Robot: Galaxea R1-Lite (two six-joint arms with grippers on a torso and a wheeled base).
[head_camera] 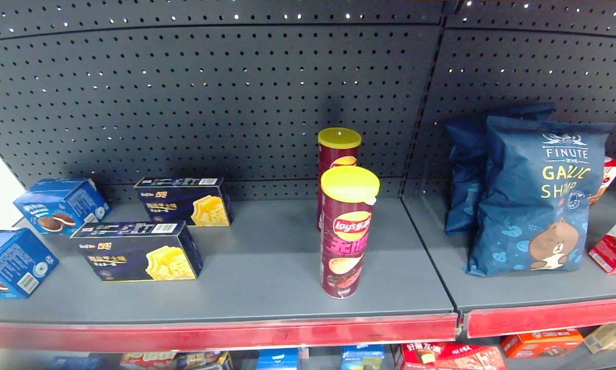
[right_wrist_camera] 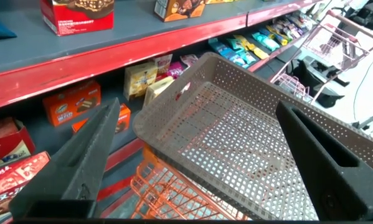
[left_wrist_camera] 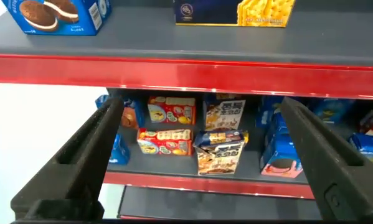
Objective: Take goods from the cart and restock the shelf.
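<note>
Altogether, two chip cans (head_camera: 348, 236), two navy boxes (head_camera: 139, 251), two blue bags (head_camera: 534, 200).

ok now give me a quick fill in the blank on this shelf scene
1. The front chip can and the rear chip can both have ____ lids.
2. The blue snack bags stand on the robot's ____ of the cans.
3. The left claw and the right claw are both ____.
4. The front strip of the shelf is ____.

Missing words: yellow; right; open; red
</note>
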